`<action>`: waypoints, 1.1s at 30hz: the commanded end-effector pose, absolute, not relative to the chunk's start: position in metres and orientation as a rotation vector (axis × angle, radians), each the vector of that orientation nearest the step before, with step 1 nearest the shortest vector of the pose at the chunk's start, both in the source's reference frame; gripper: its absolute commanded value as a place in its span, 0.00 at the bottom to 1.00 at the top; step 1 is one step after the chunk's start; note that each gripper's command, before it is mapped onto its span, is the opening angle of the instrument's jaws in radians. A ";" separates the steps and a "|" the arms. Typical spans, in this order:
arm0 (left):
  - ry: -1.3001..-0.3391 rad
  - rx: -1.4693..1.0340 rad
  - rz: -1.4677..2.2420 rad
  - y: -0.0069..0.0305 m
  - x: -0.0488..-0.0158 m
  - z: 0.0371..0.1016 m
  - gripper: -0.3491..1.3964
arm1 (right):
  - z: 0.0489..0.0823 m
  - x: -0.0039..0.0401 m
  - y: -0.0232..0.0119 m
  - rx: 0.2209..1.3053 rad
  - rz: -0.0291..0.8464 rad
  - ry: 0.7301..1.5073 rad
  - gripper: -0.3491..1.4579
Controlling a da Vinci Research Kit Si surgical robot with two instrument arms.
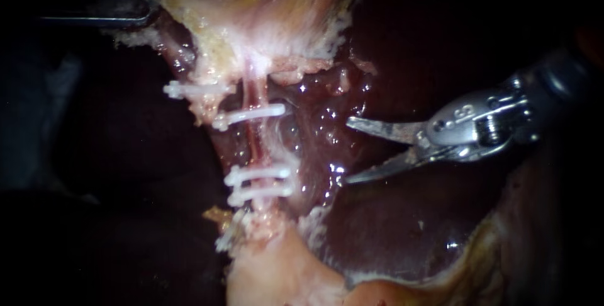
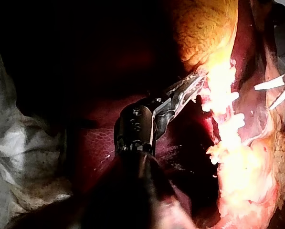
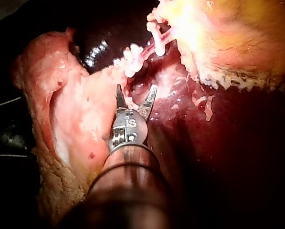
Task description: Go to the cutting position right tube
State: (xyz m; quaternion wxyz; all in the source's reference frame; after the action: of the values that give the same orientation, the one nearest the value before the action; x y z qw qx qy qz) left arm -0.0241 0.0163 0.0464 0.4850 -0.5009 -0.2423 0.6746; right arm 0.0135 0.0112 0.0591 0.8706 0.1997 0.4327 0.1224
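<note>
The right tube (image 1: 255, 145) is running as a thin reddish strand down the middle of the endoscope view. White clips (image 1: 248, 116) are sitting across it, one above and two below a bare stretch. The right instrument (image 1: 346, 151) is hovering near that stretch but apart from it, its jaws gaping wide, holding and touching nothing. The left instrument (image 1: 148, 4) is gripping the edge of the pale tissue (image 1: 251, 22) above the tube, its jaws clamped on it. The dark liver (image 1: 390, 218) is lying behind.
</note>
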 end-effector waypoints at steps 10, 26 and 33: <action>-0.587 -1.219 1.643 0.0162 -0.0243 0.0465 0.00 | 0.0621 0.0166 0.0120 0.496 0.302 0.939 0.93; -0.585 -1.219 1.643 0.0161 -0.0245 0.0466 0.00 | 0.0641 0.0220 0.0122 0.635 0.319 1.035 0.92; -0.585 -1.219 1.643 0.0161 -0.0245 0.0466 0.00 | 0.0647 0.0235 0.0113 0.677 0.289 1.041 0.91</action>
State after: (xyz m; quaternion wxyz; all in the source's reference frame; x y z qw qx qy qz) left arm -0.0245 0.0161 0.0466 0.4855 -0.5009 -0.2404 0.6749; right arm 0.0237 0.0111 0.0647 0.8020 0.3187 0.4877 0.1315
